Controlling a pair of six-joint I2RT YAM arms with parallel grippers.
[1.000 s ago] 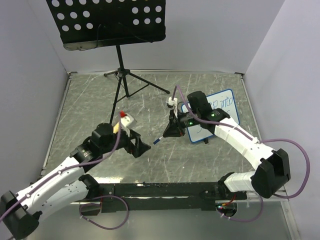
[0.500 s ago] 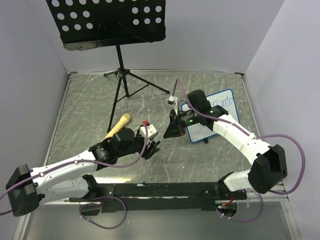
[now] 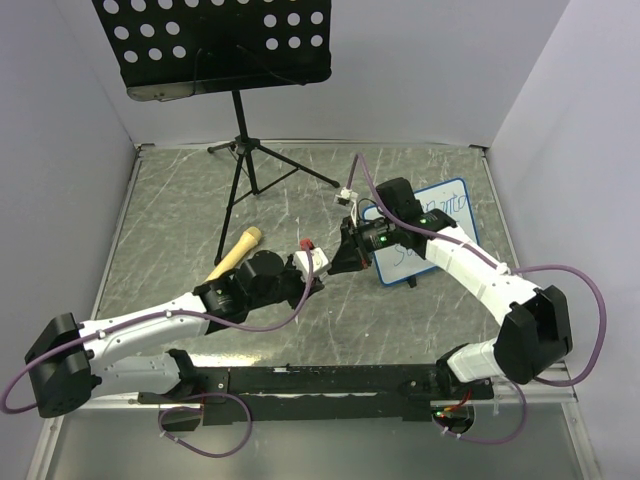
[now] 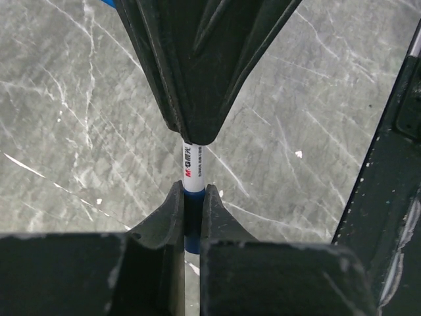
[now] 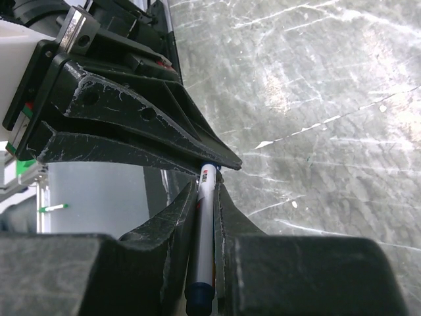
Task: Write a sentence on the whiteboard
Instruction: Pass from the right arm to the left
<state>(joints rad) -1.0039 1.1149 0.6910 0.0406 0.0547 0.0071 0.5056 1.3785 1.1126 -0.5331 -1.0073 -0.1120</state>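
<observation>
Nearest the bases, the left arm had swung in toward the whiteboard (image 3: 462,228) from further out on its left. The left gripper (image 4: 193,189), spread wide a second earlier, had clamped down on the blue end of the marker (image 4: 193,168). Just past it, closer to the whiteboard, the right gripper (image 5: 207,183) was pinching the other end of the same pen. So both claws had it, nose to nose, just off the whiteboard's left edge. The whiteboard itself sat partly under the right forearm, with the sentence (image 3: 446,203) showing in dark blue at the top and the rest hidden by the arm. We figured this was a handover or a cap pull rather than writing, since the pen was off the board. To the left of the whiteboard stood the music stand (image 3: 215,45).
</observation>
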